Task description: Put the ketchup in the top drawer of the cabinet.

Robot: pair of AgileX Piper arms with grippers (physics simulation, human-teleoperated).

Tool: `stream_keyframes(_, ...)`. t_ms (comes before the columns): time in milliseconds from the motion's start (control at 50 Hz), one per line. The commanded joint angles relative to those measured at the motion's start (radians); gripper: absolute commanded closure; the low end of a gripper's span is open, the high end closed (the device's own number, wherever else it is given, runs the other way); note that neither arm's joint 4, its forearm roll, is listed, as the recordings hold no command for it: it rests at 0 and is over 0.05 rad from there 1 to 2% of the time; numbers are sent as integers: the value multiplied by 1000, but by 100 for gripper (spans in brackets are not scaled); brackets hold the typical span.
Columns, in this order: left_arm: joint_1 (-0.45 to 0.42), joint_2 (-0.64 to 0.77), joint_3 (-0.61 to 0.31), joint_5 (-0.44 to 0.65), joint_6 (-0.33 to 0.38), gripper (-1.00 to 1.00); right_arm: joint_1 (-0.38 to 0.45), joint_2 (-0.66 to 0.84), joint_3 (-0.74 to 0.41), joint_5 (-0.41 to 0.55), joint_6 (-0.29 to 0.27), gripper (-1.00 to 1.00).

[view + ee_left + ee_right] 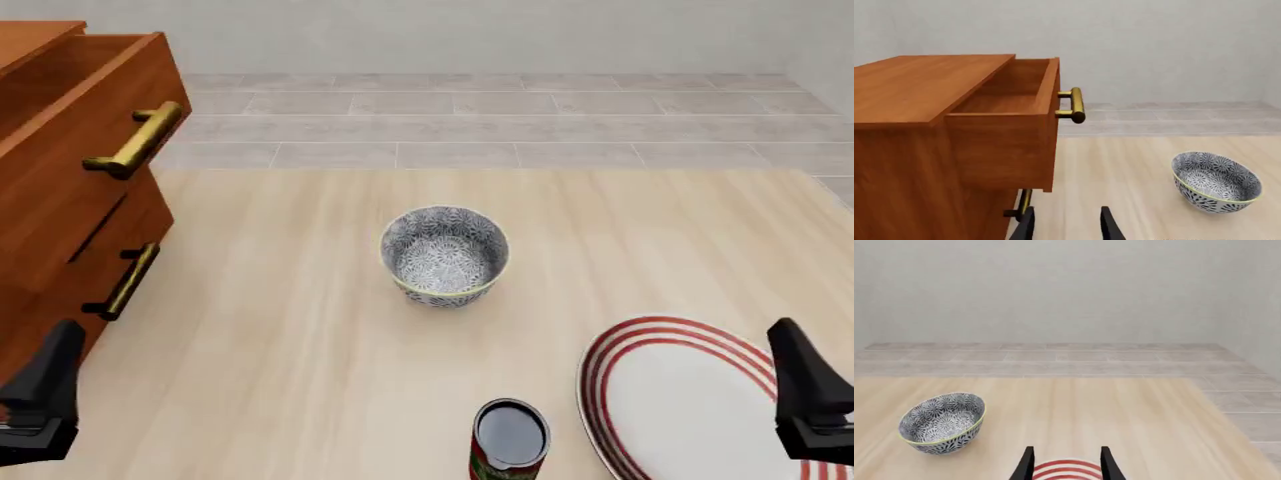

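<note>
On the pale wooden desk (334,340), my left jaws (1067,225) hang parted and empty beside the large reddish-brown wooden cabinet (40,250), whose upper wooden drawer (1014,107) stands pulled out, its brass bar handle (136,140) jutting forward. My right jaws (1067,464) are likewise spread and hold nothing, poised over the red-ringed white plate (694,400). The small red cylindrical ketchup container with a dark round top (509,440) stands upright at the near edge of the desk, just left of the plate, well apart from the cabinet. A blue-white patterned bowl (445,255) sits mid-desk.
</note>
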Motion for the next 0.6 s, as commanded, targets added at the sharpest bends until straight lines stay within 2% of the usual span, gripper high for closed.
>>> stream_keyframes(20, -4, 0, -6, 5, 14, -100, 9, 54, -4, -31, -77, -100)
stream_keyframes(80, -13, 0, -7, 1, 14, -100, 8, 19, -2, -20, -39, -100)
stream_keyframes(200, -15, 0, -13, 6, 24, -100, 21, 72, -2, -67, -95, -100)
stream_keyframes(320, -51, 0, -56, 55, 20, -100, 20, 95, 0, -91, -96, -100)
stream_keyframes(420, -147, -1, -90, 112, 13, -100, 25, 117, 1, -112, -100, -100)
stream_keyframes(460, -194, -1, -114, 158, 3, -100, 32, 108, 2, -104, -100, -100)
stream_keyframes(500, -247, 0, -128, 184, 27, -100, 31, 86, 2, -85, -101, -100)
stream_keyframes(540, -281, 0, -144, 233, -3, -100, 29, 67, 2, -68, -99, -100)
stream_keyframes(580, -337, 0, -155, 256, 14, -100, 27, 55, 2, -57, -94, -100)
stream_keyframes(600, -337, 0, -155, 256, 14, -100, 27, 54, 2, -56, -94, -100)
